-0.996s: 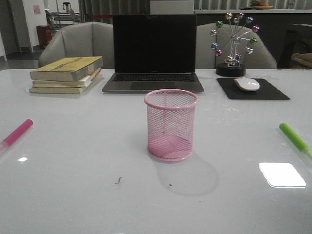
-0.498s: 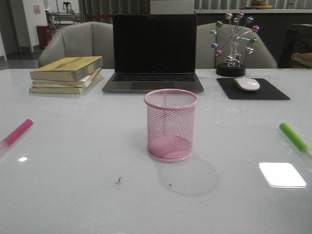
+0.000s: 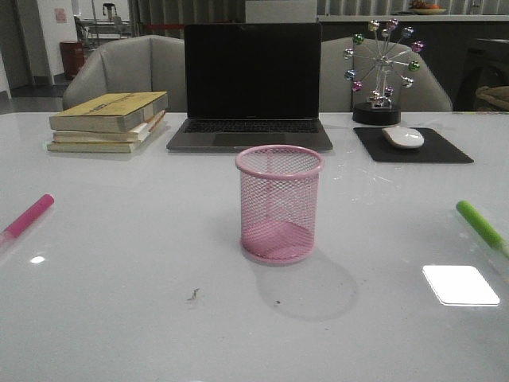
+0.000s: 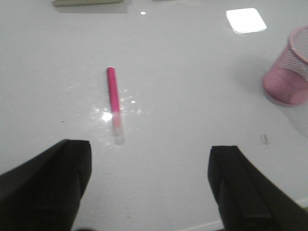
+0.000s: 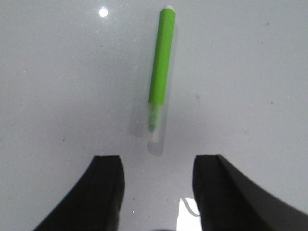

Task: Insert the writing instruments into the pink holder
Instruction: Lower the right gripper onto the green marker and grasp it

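The pink holder (image 3: 279, 204) stands upright and empty at the middle of the white table (image 3: 127, 294), well apart from both markers. The magenta marker (image 4: 113, 98) lies flat ahead of the left gripper (image 4: 147, 185), pale end toward the fingers, clear of them — the jaws are spread wide with nothing between. The green marker (image 5: 160, 67) lies flat ahead of the right gripper (image 5: 156, 192), its pale tip nearest the parted, empty fingers. Beyond the cup sit a laptop (image 3: 251, 87), stacked books (image 3: 109, 121), a mouse (image 3: 402, 137) on its pad and a ferris-wheel ornament (image 3: 382, 68)
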